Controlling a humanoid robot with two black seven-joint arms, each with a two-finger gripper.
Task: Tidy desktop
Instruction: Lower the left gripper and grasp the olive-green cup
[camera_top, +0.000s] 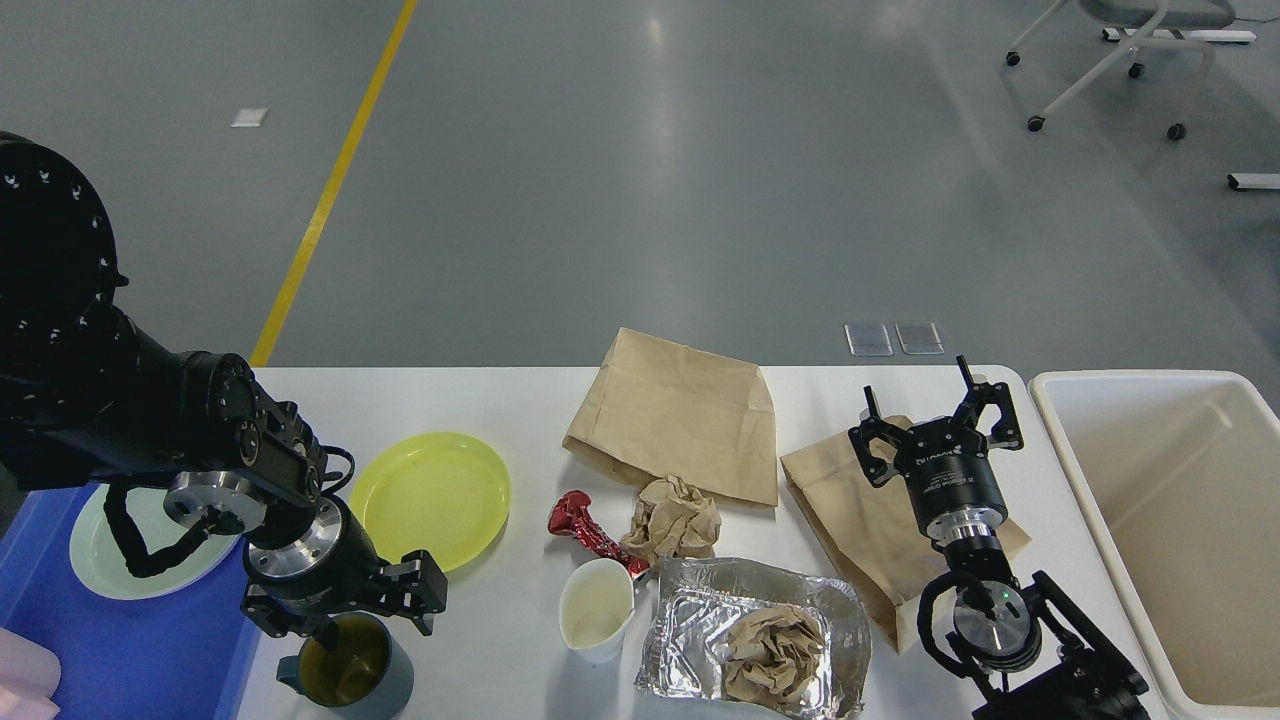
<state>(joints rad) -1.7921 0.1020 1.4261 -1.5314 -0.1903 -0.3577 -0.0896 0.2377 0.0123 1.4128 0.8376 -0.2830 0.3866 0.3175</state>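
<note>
The white desktop holds dishes and litter. My left gripper hangs open just over a grey-green mug at the front left, one finger on each side of the rim's far part. Behind the mug lies a yellow plate. A pale green plate rests in the blue tray, partly hidden by my left arm. My right gripper stands open above a flat brown paper bag, holding nothing.
A second paper bag, crumpled brown paper, a red wrapper, a white paper cup and a foil tray holding a paper ball fill the middle. A cream bin stands at the right.
</note>
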